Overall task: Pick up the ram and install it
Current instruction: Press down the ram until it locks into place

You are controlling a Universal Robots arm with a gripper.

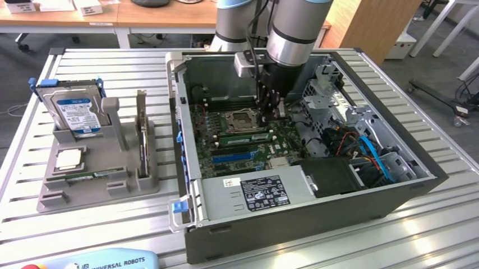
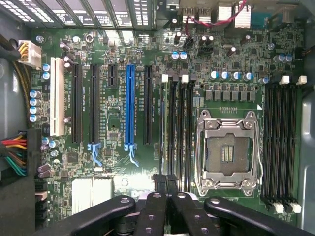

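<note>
Gripper (image 2: 165,179) fingers (image 2: 156,206) are pinched fully shut with nothing visibly between them, ram (image 1: 243,137) looks slotted into the motherboard (image 2: 110,105) right under their tips, and it's probably a light, stiff, fragile stick, so grab its short ends, not the chips.

This is a robotics lab set up in an office-like room. A slatted aluminium tabletop (image 1: 419,235) carries an open computer case (image 1: 299,224) lying on its side, its green circuit board (image 2: 123,59) bare. An industrial robot arm (image 1: 295,33) comes in from the far side, its black fingers (image 2: 156,211) down inside the case. On the exterior view's left, a grey rack (image 1: 97,188) props up a hard drive (image 1: 75,115). A control tablet (image 1: 105,260) marked Universal Robots lies at the near edge. Far behind stand wooden desks (image 1: 150,17), and a wheeled base (image 1: 438,92) sits on the floor at the exterior view's right.
</note>
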